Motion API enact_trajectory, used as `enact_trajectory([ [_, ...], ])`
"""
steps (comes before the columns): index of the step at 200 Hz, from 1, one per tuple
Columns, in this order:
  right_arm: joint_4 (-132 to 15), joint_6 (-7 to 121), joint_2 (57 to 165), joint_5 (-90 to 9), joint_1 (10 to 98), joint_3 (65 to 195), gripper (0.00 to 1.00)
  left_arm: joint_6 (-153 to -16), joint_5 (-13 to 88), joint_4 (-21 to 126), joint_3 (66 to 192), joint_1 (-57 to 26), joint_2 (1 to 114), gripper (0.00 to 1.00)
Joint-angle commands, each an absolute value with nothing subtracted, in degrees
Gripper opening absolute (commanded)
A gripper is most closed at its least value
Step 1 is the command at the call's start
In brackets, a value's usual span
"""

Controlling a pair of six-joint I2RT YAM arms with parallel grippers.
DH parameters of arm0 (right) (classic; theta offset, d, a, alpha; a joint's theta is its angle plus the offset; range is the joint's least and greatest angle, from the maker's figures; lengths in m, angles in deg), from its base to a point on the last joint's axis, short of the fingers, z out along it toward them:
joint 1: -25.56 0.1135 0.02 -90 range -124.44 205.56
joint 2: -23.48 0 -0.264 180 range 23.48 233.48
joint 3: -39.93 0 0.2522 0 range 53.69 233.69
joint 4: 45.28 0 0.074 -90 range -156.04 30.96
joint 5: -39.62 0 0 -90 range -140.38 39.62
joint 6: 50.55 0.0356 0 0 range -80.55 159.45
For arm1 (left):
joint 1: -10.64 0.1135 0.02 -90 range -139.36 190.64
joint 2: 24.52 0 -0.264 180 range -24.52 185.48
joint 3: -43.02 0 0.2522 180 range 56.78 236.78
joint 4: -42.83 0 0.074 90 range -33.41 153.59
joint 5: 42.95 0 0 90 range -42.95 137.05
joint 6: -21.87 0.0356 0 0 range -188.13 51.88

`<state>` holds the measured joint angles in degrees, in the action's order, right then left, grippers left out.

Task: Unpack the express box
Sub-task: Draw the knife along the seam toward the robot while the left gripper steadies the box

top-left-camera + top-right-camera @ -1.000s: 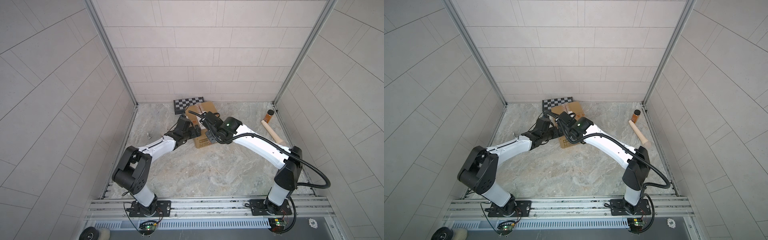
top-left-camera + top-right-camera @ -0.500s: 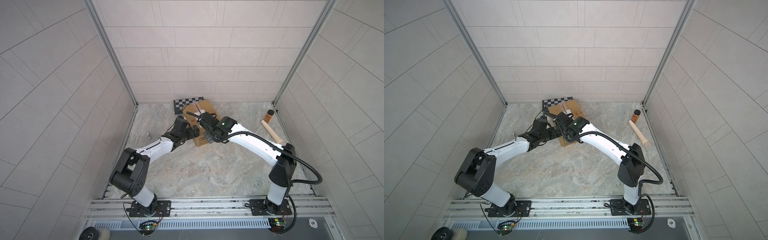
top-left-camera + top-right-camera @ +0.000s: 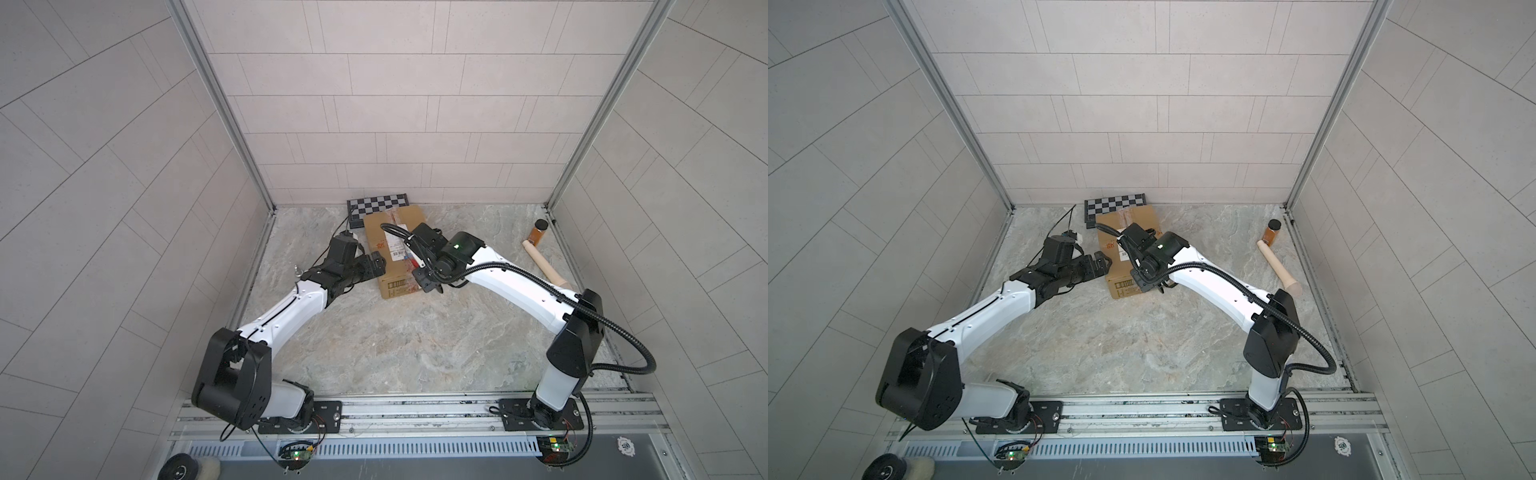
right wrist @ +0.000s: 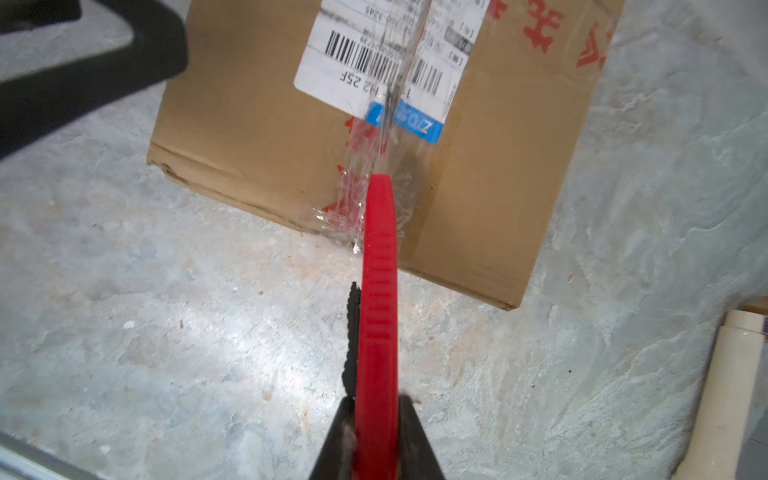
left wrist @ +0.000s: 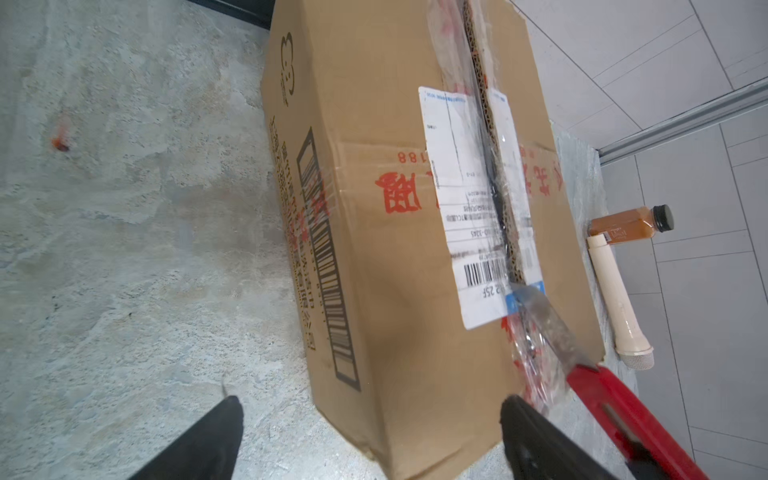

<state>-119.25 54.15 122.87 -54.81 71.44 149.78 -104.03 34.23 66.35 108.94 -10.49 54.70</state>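
Observation:
The express box (image 3: 395,249) (image 3: 1125,245), a brown carton with a white label and red characters, lies on the stone floor near the back wall. Its taped top seam (image 5: 494,174) gapes along the label. My left gripper (image 3: 374,266) (image 5: 370,409) stands open at the box's left side, with its fingers either side of a corner. My right gripper (image 3: 422,276) (image 4: 376,409) is shut on a red utility knife (image 4: 378,291) (image 5: 623,409). The knife's blade (image 5: 544,320) lies on the crumpled tape at the seam's near end.
A black-and-white checkered board (image 3: 376,205) (image 3: 1115,203) lies behind the box against the wall. An amber bottle (image 3: 538,230) (image 5: 627,224) and a cream roller (image 3: 542,262) (image 5: 615,291) lie at the right wall. A small metal piece (image 3: 297,270) sits by the left wall.
My right arm shifted slightly left and came back, the knife staying at the near end of the seam. The left gripper stayed open beside the box.

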Motion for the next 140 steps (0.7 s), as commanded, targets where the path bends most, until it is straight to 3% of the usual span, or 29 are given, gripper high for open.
enact_trajectory([
  [1, -128.0, 54.2, 120.1, -47.8, 73.8, 145.7, 0.0, -102.6, 34.2, 69.2, 108.4, -10.3, 53.0, 1.0],
  [63, -129.0, 62.4, 110.5, -47.6, 80.4, 134.8, 0.0, -102.9, 34.2, 69.7, 104.4, -11.4, 52.8, 1.0],
  [140, -132.8, 71.5, 93.8, -58.0, 85.0, 135.8, 0.0, -109.0, 40.4, 71.8, 96.3, -23.1, 49.4, 1.0],
])
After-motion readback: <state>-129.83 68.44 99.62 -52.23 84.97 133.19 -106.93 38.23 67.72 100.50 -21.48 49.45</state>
